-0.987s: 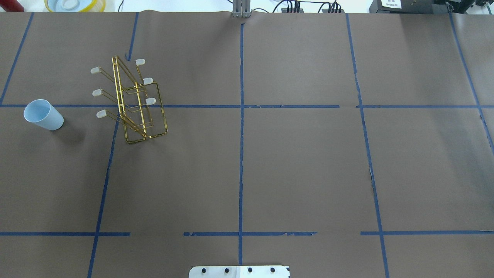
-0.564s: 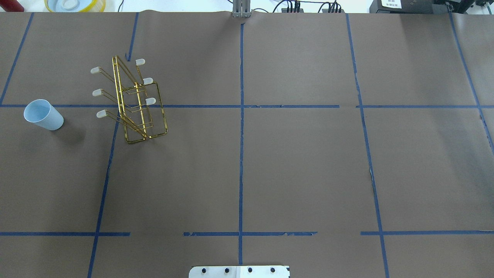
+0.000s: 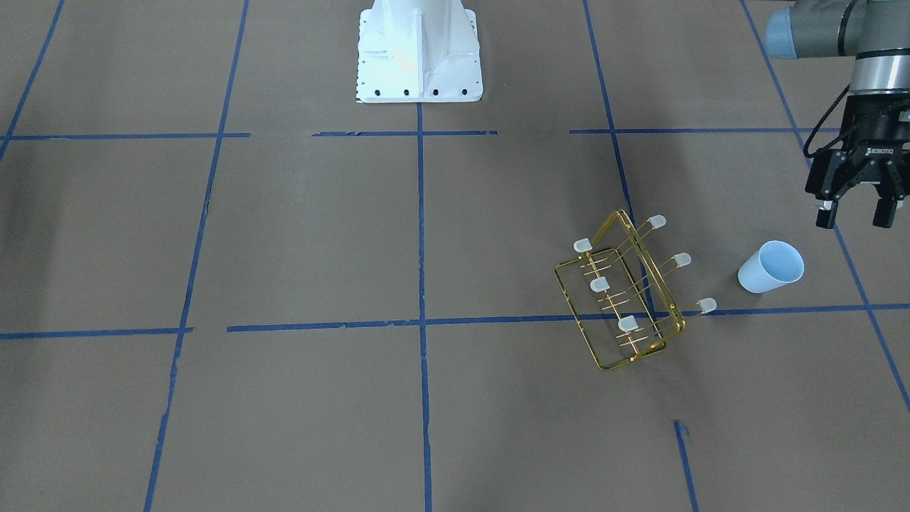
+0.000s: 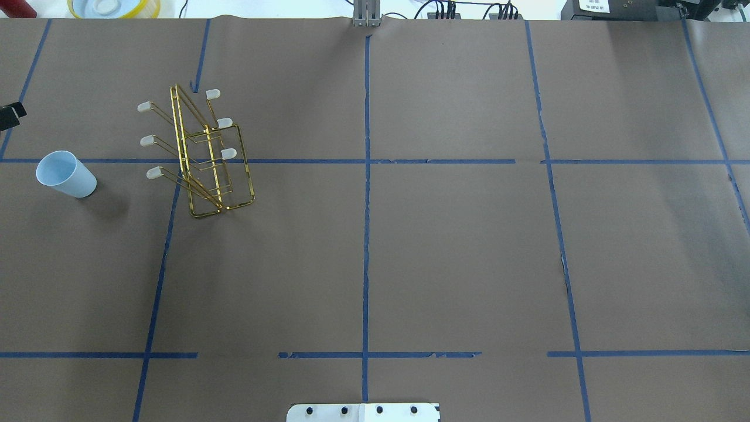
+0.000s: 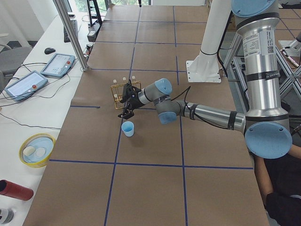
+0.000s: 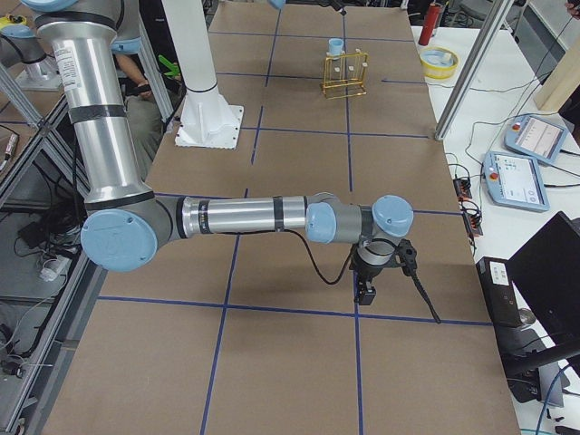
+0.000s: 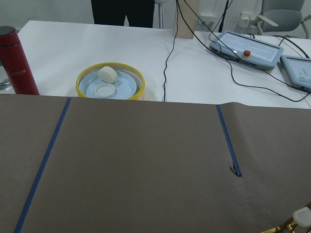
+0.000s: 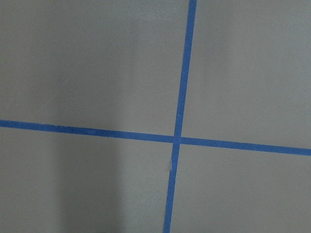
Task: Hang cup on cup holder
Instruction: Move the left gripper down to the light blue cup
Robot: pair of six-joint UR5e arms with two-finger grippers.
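Note:
The pale blue cup (image 3: 771, 267) stands upright, mouth up, on the brown table, also in the overhead view (image 4: 65, 174). The gold wire cup holder (image 3: 625, 291) stands beside it, empty, with whitish prong caps (image 4: 199, 152). My left gripper (image 3: 854, 217) is open and empty, hovering above the table just beyond the cup on the robot's side. Only a dark edge of it (image 4: 9, 116) shows in the overhead view. My right gripper (image 6: 365, 292) shows only in the exterior right view, low over the table far from the cup. It is open.
A yellow-rimmed bowl (image 7: 111, 82) and a red bottle (image 7: 17, 60) sit on the white bench past the table's far edge. Control pendants (image 7: 248, 46) and cables lie there too. The white robot base (image 3: 419, 50) stands at the near edge.
The left gripper's edge has come into the overhead view at the far left, above the cup. The cup and the cup holder have not moved.

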